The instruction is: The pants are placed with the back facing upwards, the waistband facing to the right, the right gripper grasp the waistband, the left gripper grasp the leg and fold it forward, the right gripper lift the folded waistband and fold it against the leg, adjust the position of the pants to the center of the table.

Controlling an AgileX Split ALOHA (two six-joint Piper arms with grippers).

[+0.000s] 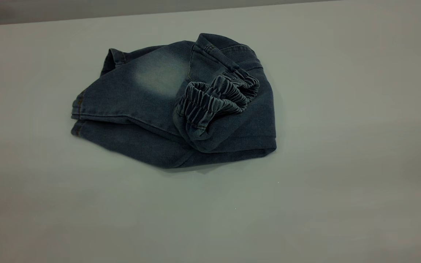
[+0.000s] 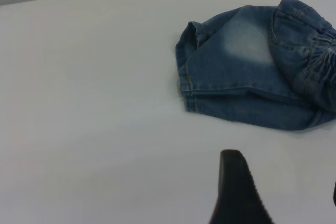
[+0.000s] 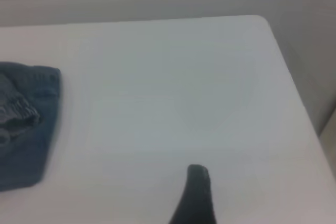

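The pants (image 1: 174, 106) lie folded in a compact bundle a little behind the middle of the table (image 1: 342, 190). The ruffled waistband (image 1: 217, 98) is turned over onto the top of the bundle. A plain denim panel with a faded patch (image 1: 159, 73) faces up, and the leg hems show at the left end. Neither gripper shows in the exterior view. My left gripper (image 2: 283, 174) hangs open over bare table short of the pants (image 2: 247, 72). My right gripper (image 3: 247, 182) is open over bare table, well off to the side of the pants (image 3: 26, 124).
The table's far edge (image 1: 122, 15) runs behind the bundle. In the right wrist view the table's rounded corner (image 3: 265, 22) and side edge (image 3: 299, 98) are in sight, with a drop beyond them.
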